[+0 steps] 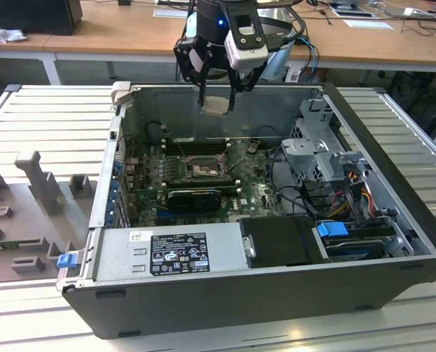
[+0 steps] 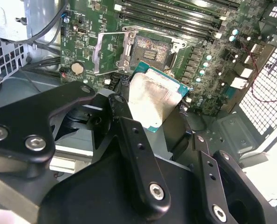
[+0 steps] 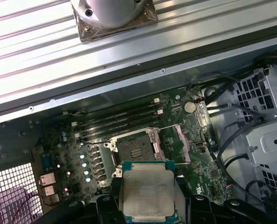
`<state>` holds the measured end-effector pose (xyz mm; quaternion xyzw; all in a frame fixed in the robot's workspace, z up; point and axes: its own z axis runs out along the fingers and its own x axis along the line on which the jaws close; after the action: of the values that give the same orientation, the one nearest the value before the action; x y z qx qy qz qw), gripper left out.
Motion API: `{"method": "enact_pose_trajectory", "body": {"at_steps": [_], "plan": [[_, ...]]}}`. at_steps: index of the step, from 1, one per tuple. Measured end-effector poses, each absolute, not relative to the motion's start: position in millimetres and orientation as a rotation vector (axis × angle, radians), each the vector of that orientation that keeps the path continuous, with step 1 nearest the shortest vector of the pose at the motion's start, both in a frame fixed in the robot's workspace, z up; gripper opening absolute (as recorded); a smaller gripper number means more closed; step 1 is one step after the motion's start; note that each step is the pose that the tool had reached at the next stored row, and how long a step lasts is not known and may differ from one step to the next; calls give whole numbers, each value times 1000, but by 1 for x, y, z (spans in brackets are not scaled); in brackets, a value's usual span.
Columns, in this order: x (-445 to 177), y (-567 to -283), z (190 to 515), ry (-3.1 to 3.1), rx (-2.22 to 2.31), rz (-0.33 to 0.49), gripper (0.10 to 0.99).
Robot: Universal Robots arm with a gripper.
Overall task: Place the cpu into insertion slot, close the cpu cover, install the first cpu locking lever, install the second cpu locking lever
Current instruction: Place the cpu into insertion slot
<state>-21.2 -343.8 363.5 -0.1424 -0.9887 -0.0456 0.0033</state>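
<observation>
One cpu (image 3: 148,193) in the pincer (image 1: 217,104), one uncovered insertion slot (image 3: 131,150).

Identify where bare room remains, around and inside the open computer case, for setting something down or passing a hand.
Free: the ribbed table at the exterior view's right of the case; the open insertion slot beside the opened cpu cover. Crowded: cables by the drive cage; the tool holds the cpu above.
</observation>
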Motion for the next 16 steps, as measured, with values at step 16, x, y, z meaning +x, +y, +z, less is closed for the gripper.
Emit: {"method": "enact_pose_trajectory", "body": {"at_steps": [16], "plan": [[-21,-344,363,-3089,-530,-143,529]]}}
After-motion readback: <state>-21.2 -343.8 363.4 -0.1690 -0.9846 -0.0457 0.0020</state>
